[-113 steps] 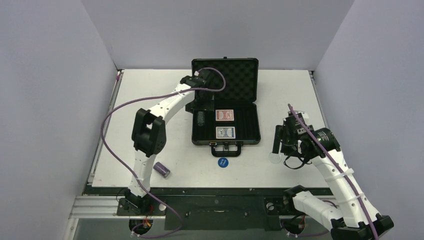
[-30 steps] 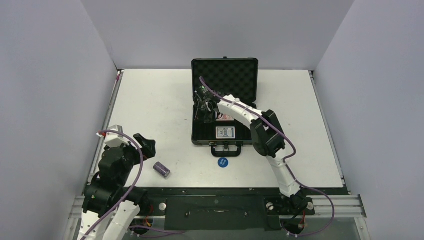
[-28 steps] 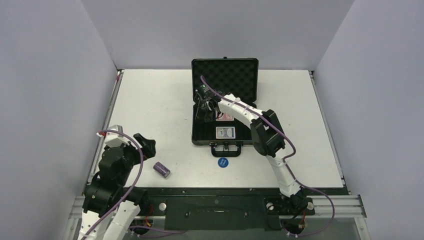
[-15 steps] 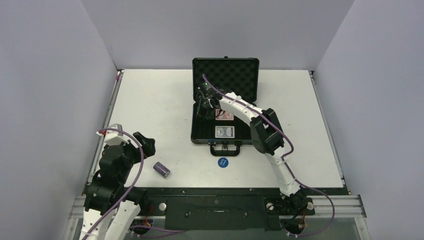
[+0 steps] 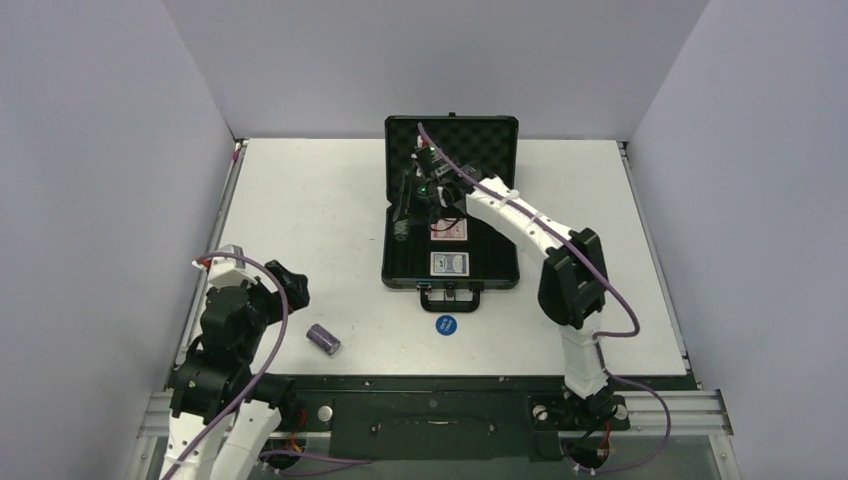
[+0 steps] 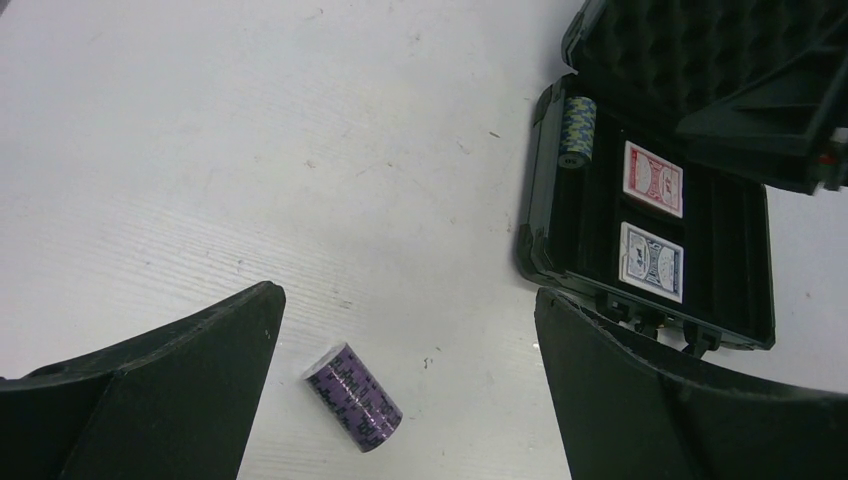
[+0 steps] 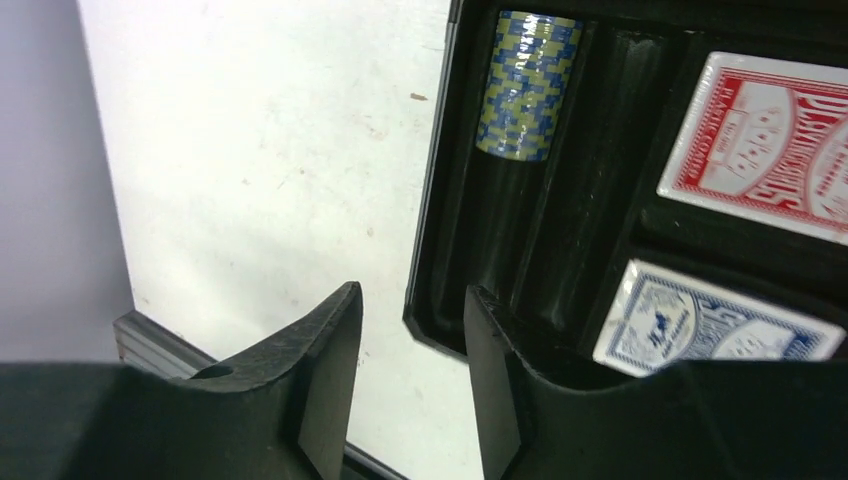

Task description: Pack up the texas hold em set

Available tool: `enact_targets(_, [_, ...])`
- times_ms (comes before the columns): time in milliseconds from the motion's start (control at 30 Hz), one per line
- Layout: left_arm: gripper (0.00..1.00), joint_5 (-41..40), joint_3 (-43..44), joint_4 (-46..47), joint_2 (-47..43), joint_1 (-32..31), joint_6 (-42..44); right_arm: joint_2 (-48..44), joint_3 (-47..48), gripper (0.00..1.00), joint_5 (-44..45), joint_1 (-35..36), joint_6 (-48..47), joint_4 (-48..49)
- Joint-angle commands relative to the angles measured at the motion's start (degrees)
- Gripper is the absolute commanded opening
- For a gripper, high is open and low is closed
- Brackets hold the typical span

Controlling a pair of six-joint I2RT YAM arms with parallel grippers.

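- Right arm: in the last second it has lifted off the left chip groove and shifted toward the far side of the small black hard case with foam lining.
- Right end effector: fingers have gone from nearly pressed together to moderately spread. Nothing sits between them in the wrist view.
- I read that as a release just finished. What was let go, I cannot tell.
- Blue-and-yellow chip stack: lying in the leftmost groove, far end, clear of the fingers.
- Red card deck and blue card deck: seated in their pockets, red on the far side, blue nearer.
- Left arm: over the case a few seconds ago, now pulled back to the near left corner of the white bench.
- Left end effector: spread wide and empty, hanging above the purple chip stack.
- Purple stack: lying on its side on the bench, near left, well apart from the case.
- Round blue disc: on the bench just near of the case handle.
- Judgement: packing is partway done. The purple stack and blue disc are still outside the case, and the lid is still up.
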Motion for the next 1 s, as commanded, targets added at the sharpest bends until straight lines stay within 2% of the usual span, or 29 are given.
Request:
enact_targets(0, [0.96, -2.3, 0.62, 1.53, 1.69, 0.46, 0.16, -9.86, -4.96, 0.41, 3.22, 0.64, -2.48, 1.9])
enact_targets(133, [0.96, -2.99, 1.6, 1.13, 4.77, 0.42, 0.1, -16.02, -9.77, 0.46, 5.1, 0.71, -2.96, 2.32])
enact_targets(300, [0.96, 0.41, 3.46, 1.12, 9.36, 0.46, -1.24, -23.14, -16.14, 0.51, 7.02, 0.66, -3.35, 2.14])
enact_targets(433, [0.96, 3.25, 3.69, 0.13, 12.15, 0.39, -8.06, -28.03, -20.89, 0.57, 8.93, 0.66, -3.49, 2.18])
enact_targets(667, [0.96, -2.41, 6.61, -14.28, 18.88, 0.51, -22.47, -34.47, -26.78, 0.61, 10.92, 0.4, -3.12, 1.42])
enact_targets(833, [0.96, -1.43, 6.71, -18.62, 21.47, 0.62, -27.66, -37.16, -30.11, 0.61, 11.52, 0.4, -2.64, 1.32])
enact_targets(967, [0.97, -0.49, 4.7, -19.43, 19.88, 0.61, -29.84, -38.59, -32.02, 0.61, 11.71, 0.48, -2.21, 1.37])
